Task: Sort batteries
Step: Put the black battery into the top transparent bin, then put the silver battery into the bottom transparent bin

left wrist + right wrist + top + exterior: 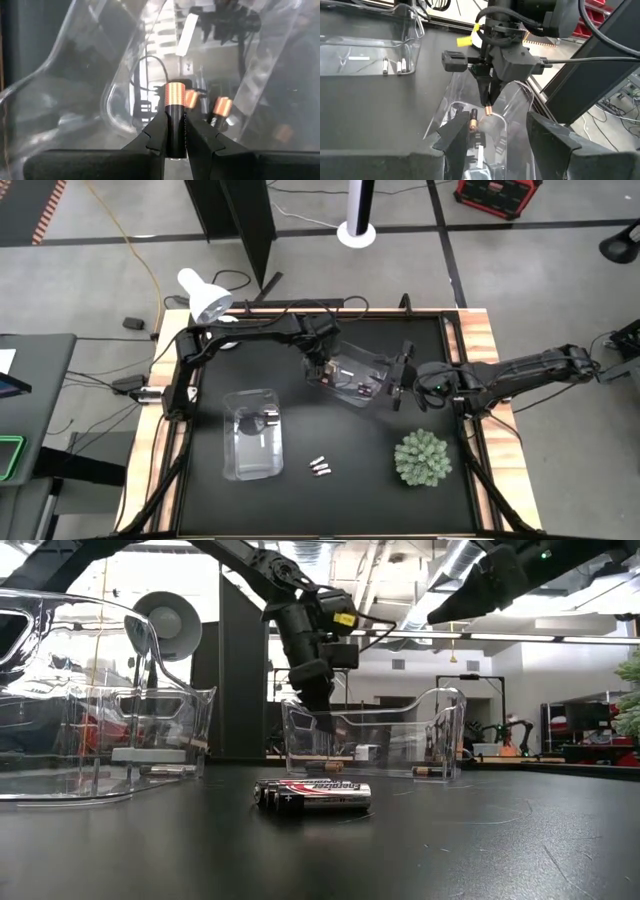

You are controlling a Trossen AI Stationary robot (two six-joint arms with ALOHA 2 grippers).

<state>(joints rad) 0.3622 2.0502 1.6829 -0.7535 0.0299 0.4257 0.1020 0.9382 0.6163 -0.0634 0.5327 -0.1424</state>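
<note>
From above, my left gripper (322,370) sits over the near-centre clear bin (355,380), and my right gripper (398,380) grips that bin's right wall. Three silvery batteries (320,467) lie loose on the mat below the bin, beside the second bin (252,435).

The low view alone shows those loose batteries' labels.

My left wrist view shows that my fingers (155,135) pinch a dark copper-tipped battery (175,117).

From my right wrist, more batteries (473,120) lie inside the bin.
</note>
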